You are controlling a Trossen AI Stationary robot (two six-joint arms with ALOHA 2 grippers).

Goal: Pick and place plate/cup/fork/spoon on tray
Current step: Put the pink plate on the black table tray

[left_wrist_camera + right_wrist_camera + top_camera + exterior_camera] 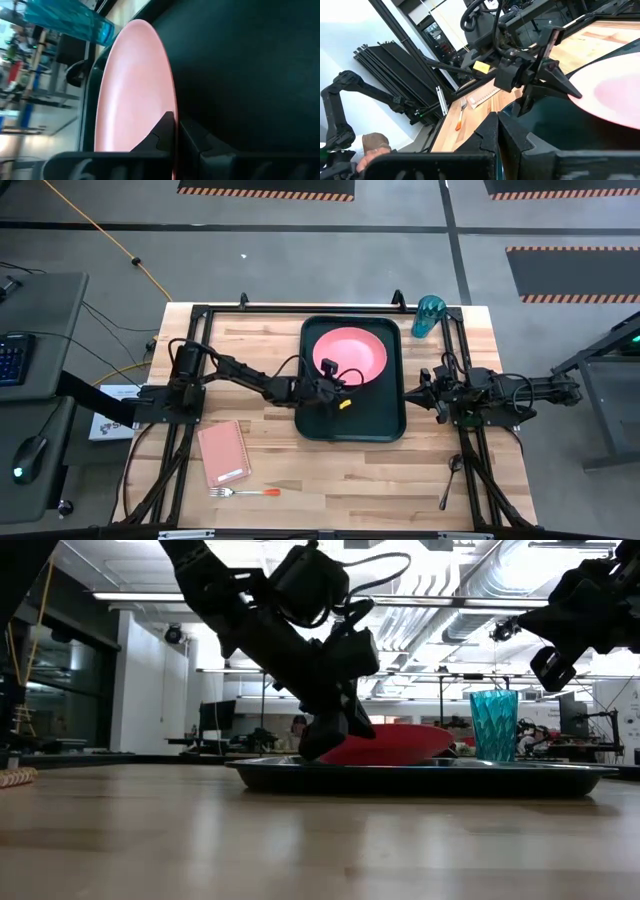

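The salmon-pink plate (352, 350) is over the far half of the dark tray (385, 425). My left gripper (332, 378) reaches in over the tray's left side and is shut on the plate. My right gripper (422, 387) hovers shut and empty just off the tray's right rim, well above the table in the low view (555, 665). The teal cup (430, 315) stands upright on the table beyond the tray's far right corner. The orange-handled fork (245, 492) lies near the front edge. The dark spoon (450, 478) lies at the front right. My left gripper pinches the plate's rim (172, 107) on its near-left side, one finger (162, 132) on the upper face and one finger (200, 142) beneath. The fingers come from the table's left, slanting down. In the low view the plate (400, 743) sits tilted over the tray.
A pink notebook (222, 453) lies on the table left of the tray, near the fork. The table's black frame rails run along both sides. A keyboard and mouse sit on a side desk at the left. The near half of the tray is bare.
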